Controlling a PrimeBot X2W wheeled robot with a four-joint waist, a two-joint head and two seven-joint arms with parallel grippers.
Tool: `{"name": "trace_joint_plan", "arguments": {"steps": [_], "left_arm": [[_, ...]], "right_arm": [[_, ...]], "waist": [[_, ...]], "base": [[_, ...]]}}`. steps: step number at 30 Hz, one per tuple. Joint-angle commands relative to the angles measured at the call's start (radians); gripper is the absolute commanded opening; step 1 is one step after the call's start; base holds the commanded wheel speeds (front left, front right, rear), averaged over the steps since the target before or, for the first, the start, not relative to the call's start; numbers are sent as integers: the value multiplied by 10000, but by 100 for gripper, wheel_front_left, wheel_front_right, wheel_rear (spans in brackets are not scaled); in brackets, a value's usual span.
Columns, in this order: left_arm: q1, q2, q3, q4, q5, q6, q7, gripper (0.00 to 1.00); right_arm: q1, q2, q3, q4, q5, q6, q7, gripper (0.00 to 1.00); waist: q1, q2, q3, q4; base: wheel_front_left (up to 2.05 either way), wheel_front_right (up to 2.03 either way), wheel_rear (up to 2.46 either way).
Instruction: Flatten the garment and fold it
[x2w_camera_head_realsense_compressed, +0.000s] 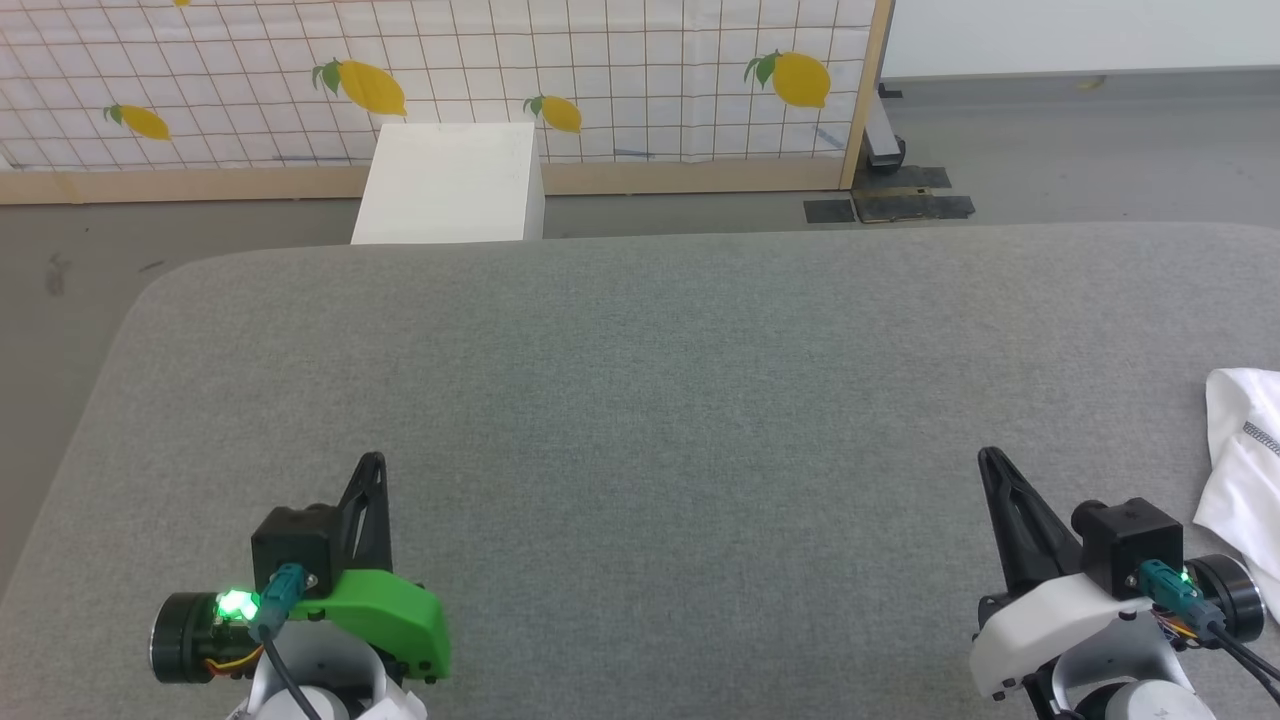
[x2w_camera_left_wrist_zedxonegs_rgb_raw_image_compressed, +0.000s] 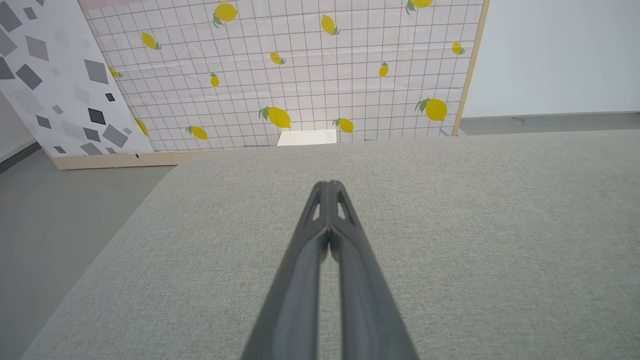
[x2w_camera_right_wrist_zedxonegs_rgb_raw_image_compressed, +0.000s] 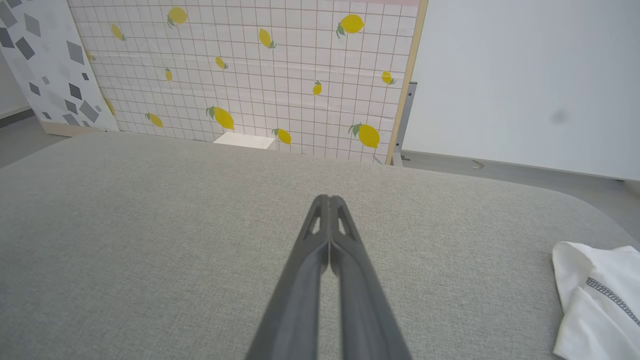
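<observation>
Slippage threatens at 3 o'clock: the bunched garment (x2w_camera_head_realsense_compressed: 1243, 470) may slide off the grey surface (x2w_camera_head_realsense_compressed: 640, 380) if the right gripper (x2w_camera_head_realsense_compressed: 990, 458), clenched empty like the left gripper (x2w_camera_head_realsense_compressed: 372, 462), drags it

Three cams, all facing the same way across my bench

My head cam sat up high, looking forward and down over the grey surface (x2w_camera_head_realsense_compressed: 640, 400), with my left gripper (x2w_camera_head_realsense_compressed: 372, 462) at the lower left and my right gripper (x2w_camera_head_realsense_compressed: 988, 458) at the lower right. Each wrist cam rode low and close behind its own gripper, looking along it toward the lemon-print screen (x2w_camera_left_wrist_zedxonegs_rgb_raw_image_compressed: 310, 75). All three caught that screen and the white box (x2w_camera_head_realsense_compressed: 450, 180) past the far edge. Head and right wrist also shared a bit of the garment (x2w_camera_head_realsense_compressed: 1245, 460) off to the right.
</observation>
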Motion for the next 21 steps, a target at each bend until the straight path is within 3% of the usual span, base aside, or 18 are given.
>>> {"name": "trace_joint_plan", "arguments": {"steps": [1,21], "left_arm": [[110,-32,35,-37,129,66,14,0],[110,-32,35,-37,129,66,14,0]], "right_arm": [[-186,32,16,-57,-78,-17,3,0],[-186,32,16,-57,-78,-17,3,0]], "waist": [[0,0,0,0],[0,0,0,0]], "base": [[0,0,0],[0,0,0]]}}
